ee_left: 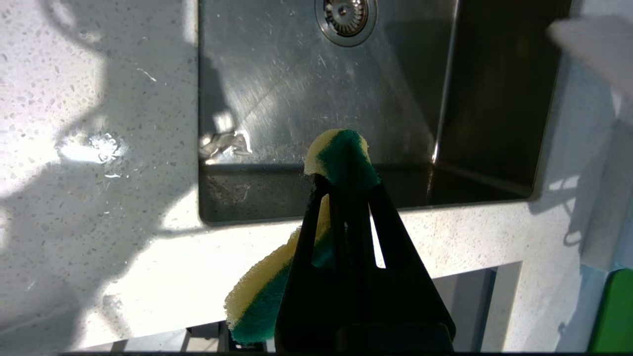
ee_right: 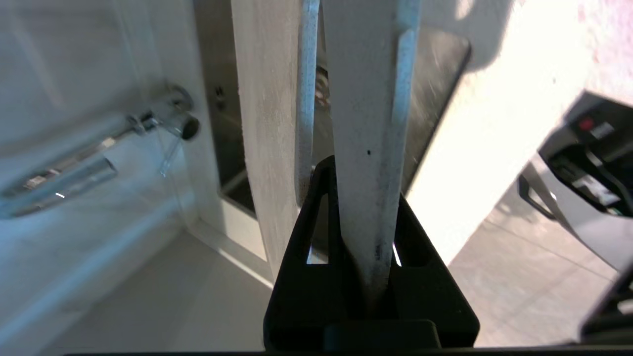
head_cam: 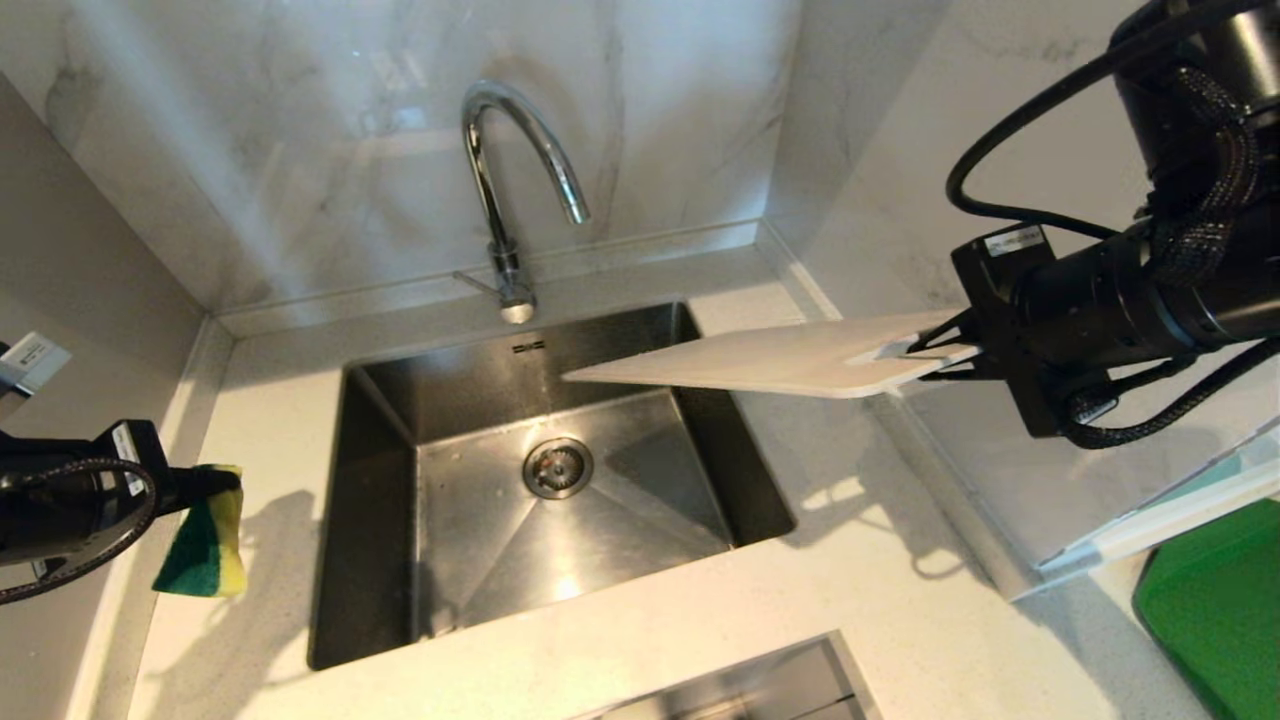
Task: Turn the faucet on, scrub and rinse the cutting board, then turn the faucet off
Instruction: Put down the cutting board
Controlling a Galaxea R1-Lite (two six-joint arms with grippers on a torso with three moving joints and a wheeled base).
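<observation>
Overhead, from the head view, the right gripper [head_cam: 945, 350] clamps the pale beige plastic cutting board [head_cam: 760, 362] by its handle end, slanting steeply down over the steel sink's [head_cam: 380, 420] far right corner. The tall chrome gooseneck faucet [head_cam: 505, 180] runs dry. At near left, the left wrist view shows the left gripper [ee_left: 343, 185] pinching a yellow-green sponge [ee_left: 262, 291]. The right wrist view confirms the board's grip. Next, likely, the lever needs opening.

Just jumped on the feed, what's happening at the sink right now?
The right gripper holds the cutting board by its handle end, tilted steeply down, out over the sink. The left gripper is clamped on a yellow-green sponge above the counter left of the sink. No water shows at the faucet.
</observation>
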